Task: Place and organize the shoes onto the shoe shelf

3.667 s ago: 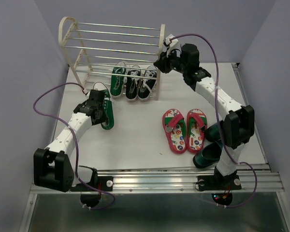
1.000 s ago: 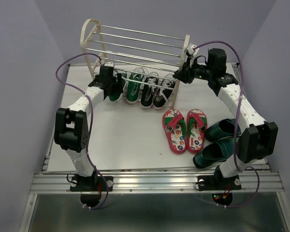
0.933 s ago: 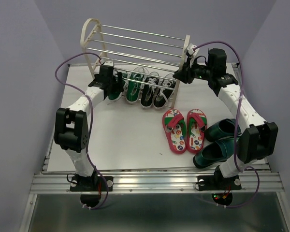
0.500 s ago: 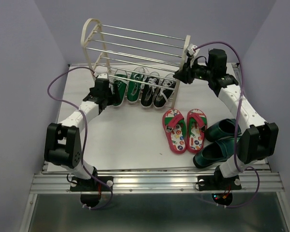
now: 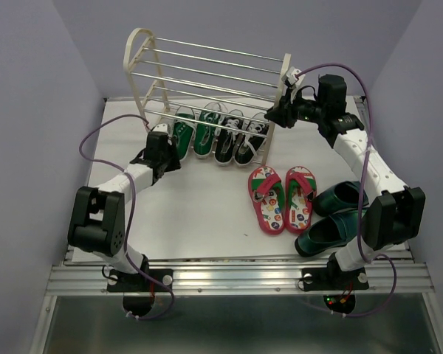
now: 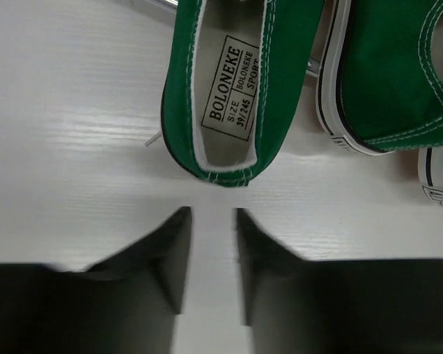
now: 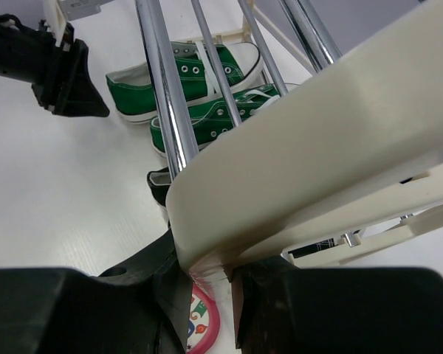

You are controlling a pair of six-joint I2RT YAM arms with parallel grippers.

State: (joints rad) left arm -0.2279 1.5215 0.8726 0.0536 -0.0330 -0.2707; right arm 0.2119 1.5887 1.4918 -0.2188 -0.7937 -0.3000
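A white bench (image 5: 207,214) walled in lilac carries everything. The shoe shelf (image 5: 207,72) is set at its far edge, and the green sneakers (image 5: 184,134) and black sneakers (image 5: 242,146) are lined up at its foot, resting on the lowest bars, toes tucked under the next tier up. The flip-flops (image 5: 267,200) and the teal loafers (image 5: 326,230) are seen on the bench near the right arm's base, not yet shelved, so about half the task is judged done. The left gripper (image 6: 213,221) is held partly open and empty just behind a green heel. The right gripper (image 7: 207,279) is clamped on the shelf's cream side frame
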